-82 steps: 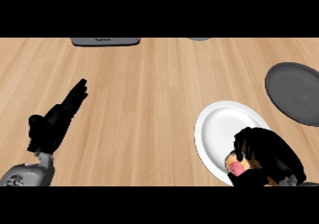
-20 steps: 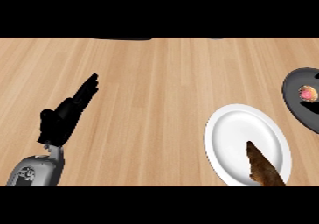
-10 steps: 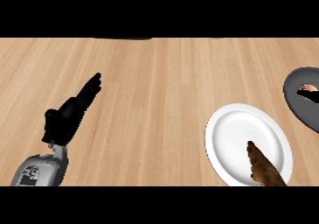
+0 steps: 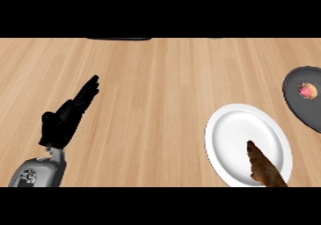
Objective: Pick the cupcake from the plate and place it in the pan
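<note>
The cupcake (image 4: 307,90), pink-topped, sits inside the dark round pan (image 4: 304,110) at the right edge. The white plate (image 4: 237,127) lies at the lower right with a long brown object on it. My right hand (image 4: 263,169) is out of view. My left hand (image 4: 68,116) rests open on the left, fingers pointing up and to the right.
A dark flat object (image 4: 120,38) is cut off by the counter's far edge. Bare wooden counter (image 4: 162,88) stretches between my left hand and the plate.
Four seconds ago my right hand was curled round the cupcake over the plate. Now the cupcake lies in the pan and the hand is out of view. Left hand unmoved.
</note>
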Robot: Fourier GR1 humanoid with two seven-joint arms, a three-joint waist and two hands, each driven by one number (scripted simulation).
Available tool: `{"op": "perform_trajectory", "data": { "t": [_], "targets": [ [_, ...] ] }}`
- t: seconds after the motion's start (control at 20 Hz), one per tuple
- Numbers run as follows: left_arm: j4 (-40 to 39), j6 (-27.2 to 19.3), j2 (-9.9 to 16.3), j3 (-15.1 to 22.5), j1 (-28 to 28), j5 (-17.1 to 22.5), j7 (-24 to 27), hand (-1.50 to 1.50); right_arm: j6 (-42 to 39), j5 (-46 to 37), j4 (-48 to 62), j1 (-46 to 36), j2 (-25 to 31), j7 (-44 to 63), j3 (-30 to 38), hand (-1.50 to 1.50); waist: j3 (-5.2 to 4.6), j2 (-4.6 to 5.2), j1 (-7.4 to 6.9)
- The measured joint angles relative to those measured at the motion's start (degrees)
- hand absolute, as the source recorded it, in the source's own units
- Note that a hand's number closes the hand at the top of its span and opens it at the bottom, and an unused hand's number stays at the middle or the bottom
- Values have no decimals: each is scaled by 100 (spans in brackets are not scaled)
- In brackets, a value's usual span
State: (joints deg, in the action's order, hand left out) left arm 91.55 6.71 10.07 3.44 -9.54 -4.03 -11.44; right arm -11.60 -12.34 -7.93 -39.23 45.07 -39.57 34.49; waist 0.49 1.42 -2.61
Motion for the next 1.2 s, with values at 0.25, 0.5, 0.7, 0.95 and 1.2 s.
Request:
{"op": "perform_trajectory", "data": {
  "t": [0.25,0.5,0.7,0.95,1.2],
  "targets": [
    [37,-3,-3,-44,37,21,-47,0,-649,162,-70,491,165,-683,137,-150,-2,-24,55],
    [-35,18,24,-121,1,37,-7,0,-789,253,-175,981,237,-981,198,-150,-3,-40,99],
    [18,48,49,-146,36,48,-41,0,-849,331,-234,1280,174,-1089,230,-150,-5,-59,115],
    [-6,69,79,-200,109,46,34,0,-900,413,-381,1755,101,-1278,239,-150,-8,-78,168],
    [95,93,81,-208,177,57,5,0,-857,462,-556,2089,18,-1423,205,-150,-10,-95,183]
  ]
}}
